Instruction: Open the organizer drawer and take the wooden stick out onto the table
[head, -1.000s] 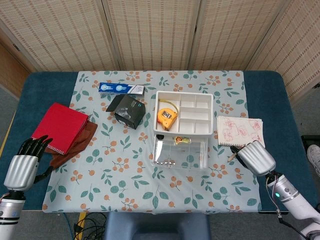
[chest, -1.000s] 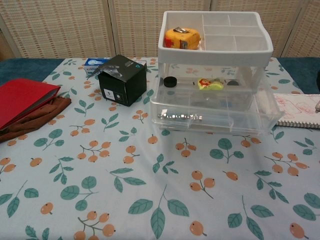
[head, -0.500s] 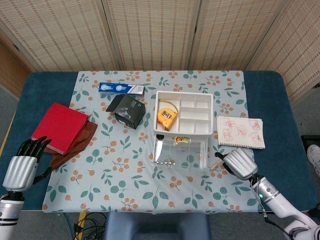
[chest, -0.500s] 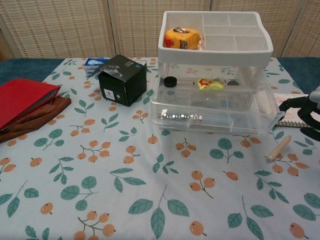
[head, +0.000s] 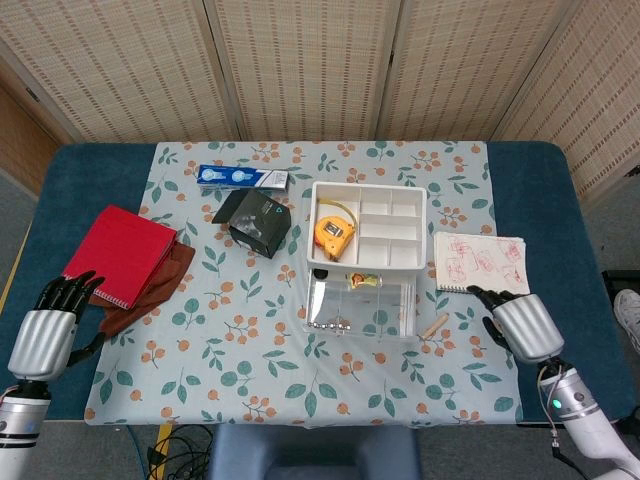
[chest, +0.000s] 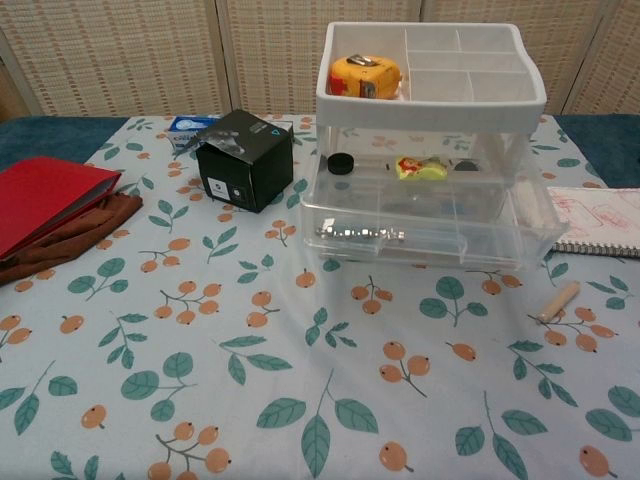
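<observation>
The drawer stands open, and the wooden stick lies on the bench just right of it. My right hand holds nothing, fingers loosely apart; the task looks done.

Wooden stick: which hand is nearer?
Right. The right hand sits just off the wooden stick, apart from it; the left hand is at the table's far opposite edge.

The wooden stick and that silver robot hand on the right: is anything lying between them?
No. In the head view only bare floral tablecloth separates the wooden stick from the right hand.
</observation>
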